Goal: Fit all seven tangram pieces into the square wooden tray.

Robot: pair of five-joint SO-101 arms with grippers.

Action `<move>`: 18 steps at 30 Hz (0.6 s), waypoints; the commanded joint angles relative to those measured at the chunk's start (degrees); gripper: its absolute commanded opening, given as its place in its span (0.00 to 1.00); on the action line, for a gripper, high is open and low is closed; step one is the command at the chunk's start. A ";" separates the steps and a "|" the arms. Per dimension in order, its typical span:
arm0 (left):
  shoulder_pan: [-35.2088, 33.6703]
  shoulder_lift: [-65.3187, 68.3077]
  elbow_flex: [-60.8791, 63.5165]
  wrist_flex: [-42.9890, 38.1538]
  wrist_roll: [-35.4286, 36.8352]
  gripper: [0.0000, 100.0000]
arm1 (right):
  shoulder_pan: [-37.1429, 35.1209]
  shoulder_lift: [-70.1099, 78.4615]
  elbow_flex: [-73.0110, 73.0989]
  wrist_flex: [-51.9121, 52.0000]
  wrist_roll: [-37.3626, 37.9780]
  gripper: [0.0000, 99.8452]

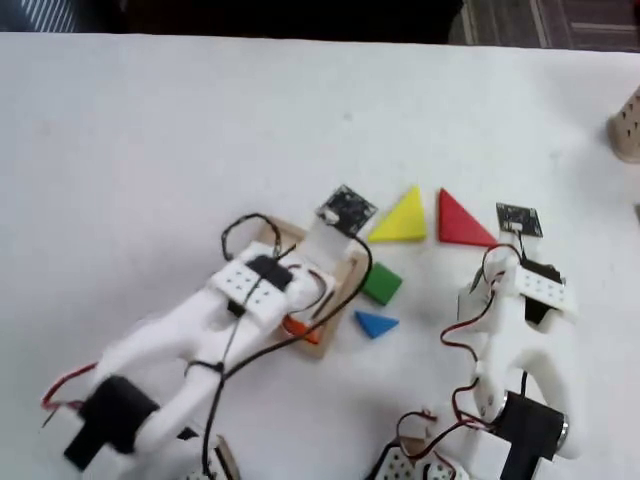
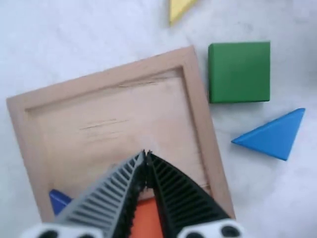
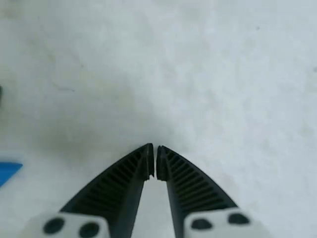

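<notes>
Four outside tray (image 2: 203, 124): yellow triangle (image 1: 400, 218), red triangle (image 1: 458, 220), blue triangle (image 2: 271, 135), green square (image 2: 239, 72). Perhaps two inside. Left claw (image 2: 146, 157), right claw (image 3: 153, 151) clenched.

White arms (image 1: 180, 335) carry black motors (image 1: 528, 425), red-and-black cables (image 1: 462, 340), and ribbed dark tool fingers (image 2: 173, 193).

A robotics bench, seemingly in a lab or maker space. A plain white desk (image 1: 150, 150) carries two white plastic robot arms, left (image 1: 170, 340) and right (image 1: 500, 340), with loose red and black wires (image 1: 447, 330). Each wrist has a small bare black circuit board (image 1: 347, 210). Dark striped flooring (image 1: 570, 20) lies beyond the desk's far edge.
</notes>
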 commanded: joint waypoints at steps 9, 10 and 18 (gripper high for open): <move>1.45 -9.89 5.10 -0.09 0.44 0.02 | -0.75 -2.15 -0.44 -0.04 0.88 0.02; 1.45 -9.80 5.27 -1.58 0.53 0.02 | -0.75 -2.15 -0.44 -0.04 0.79 0.02; 3.65 -1.63 3.78 -6.15 0.62 0.02 | -0.75 -2.15 -0.44 -0.04 0.79 0.02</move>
